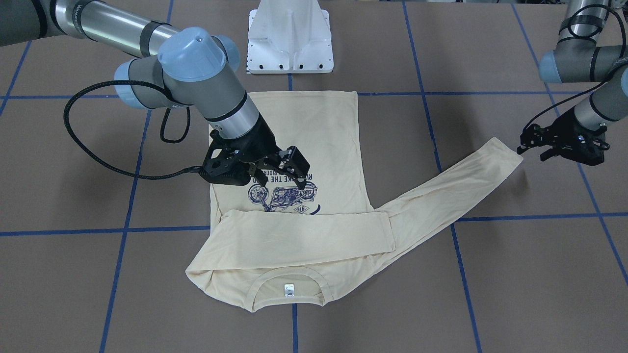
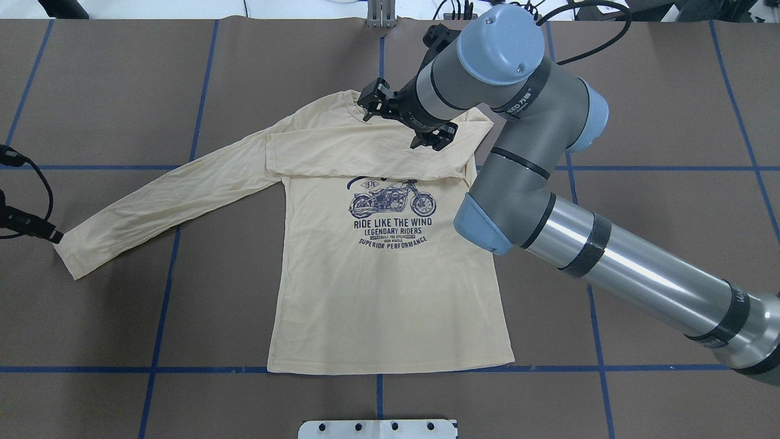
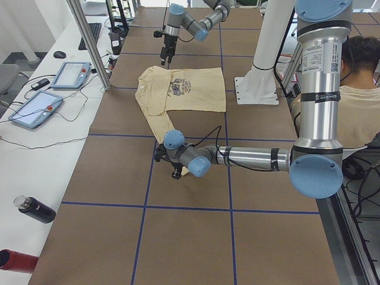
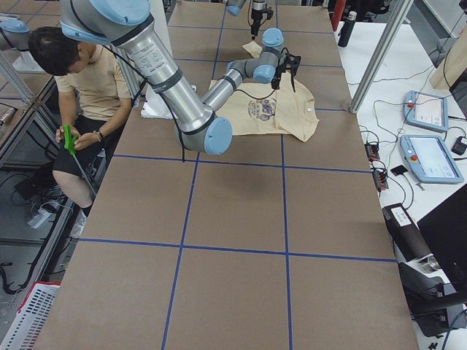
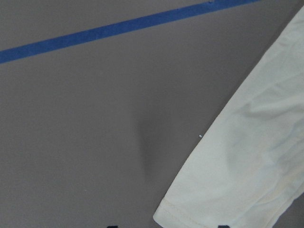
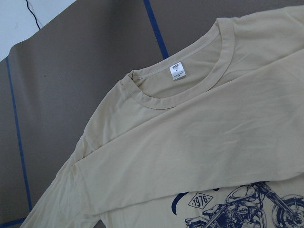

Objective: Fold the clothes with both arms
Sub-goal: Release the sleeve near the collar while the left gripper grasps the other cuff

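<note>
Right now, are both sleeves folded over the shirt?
No, only the folded sleeve crosses the shirt; the other sleeve lies out on the table.

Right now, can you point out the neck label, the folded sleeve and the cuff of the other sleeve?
label [image 1: 289,290], front-facing view: centre of the white tag.
folded sleeve [image 1: 309,235], front-facing view: its middle stretch.
cuff [image 1: 508,149], front-facing view: middle of the hem edge.

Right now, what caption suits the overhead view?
A cream shirt, one sleeve folded across, other outstretched, under the right gripper.
</note>
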Action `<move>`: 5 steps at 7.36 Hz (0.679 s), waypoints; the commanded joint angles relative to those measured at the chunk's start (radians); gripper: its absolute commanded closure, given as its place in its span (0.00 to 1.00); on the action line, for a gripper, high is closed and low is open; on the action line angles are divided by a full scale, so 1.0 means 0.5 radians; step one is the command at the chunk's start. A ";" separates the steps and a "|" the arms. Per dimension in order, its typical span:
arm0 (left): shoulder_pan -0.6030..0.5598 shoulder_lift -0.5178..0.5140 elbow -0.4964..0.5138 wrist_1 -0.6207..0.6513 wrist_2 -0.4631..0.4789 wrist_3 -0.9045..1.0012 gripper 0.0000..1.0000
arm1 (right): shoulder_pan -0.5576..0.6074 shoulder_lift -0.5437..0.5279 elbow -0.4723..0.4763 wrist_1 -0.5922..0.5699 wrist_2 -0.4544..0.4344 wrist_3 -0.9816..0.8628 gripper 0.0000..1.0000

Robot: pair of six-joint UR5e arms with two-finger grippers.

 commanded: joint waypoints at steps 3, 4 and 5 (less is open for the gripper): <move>0.028 -0.034 0.065 0.006 -0.004 0.000 0.44 | -0.007 -0.018 0.006 0.003 -0.018 0.000 0.01; 0.031 -0.034 0.074 0.000 -0.013 -0.006 0.45 | -0.014 -0.018 0.003 0.003 -0.018 0.000 0.01; 0.031 -0.034 0.077 0.003 -0.013 -0.007 0.47 | -0.017 -0.015 0.003 0.003 -0.021 0.000 0.01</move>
